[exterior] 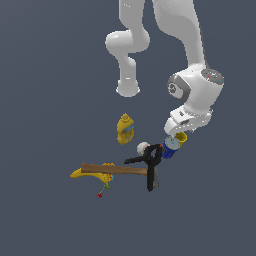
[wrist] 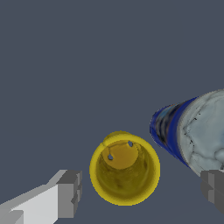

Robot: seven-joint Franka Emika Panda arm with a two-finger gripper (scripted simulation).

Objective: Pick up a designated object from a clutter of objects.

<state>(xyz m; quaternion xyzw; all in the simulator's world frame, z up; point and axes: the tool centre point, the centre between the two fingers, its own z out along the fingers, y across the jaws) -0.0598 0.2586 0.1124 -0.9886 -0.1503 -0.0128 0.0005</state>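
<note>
The designated object, a small plain yellow cup point(wrist: 124, 169), stands upright with its mouth toward the wrist camera. In the exterior view the yellow cup point(exterior: 181, 137) peeks out from under the white hand, at the right end of the clutter of objects point(exterior: 135, 160). My gripper point(wrist: 140, 190) hangs just above it and is open. One grey finger point(wrist: 69, 192) is beside the cup, and the other finger point(wrist: 213, 189) lies over the blue can point(wrist: 192, 131). Neither finger touches the cup. In the exterior view my gripper point(exterior: 177, 134) is mostly hidden by the hand.
The blue can point(exterior: 170, 148) lies close against the cup. Toward the exterior view's left are a white ball point(exterior: 142, 147), a black clamp point(exterior: 150, 164), a wooden-handled hammer point(exterior: 115, 170), a banana point(exterior: 92, 175) and a yellow mustard bottle point(exterior: 125, 128). The arm's base point(exterior: 128, 89) stands behind.
</note>
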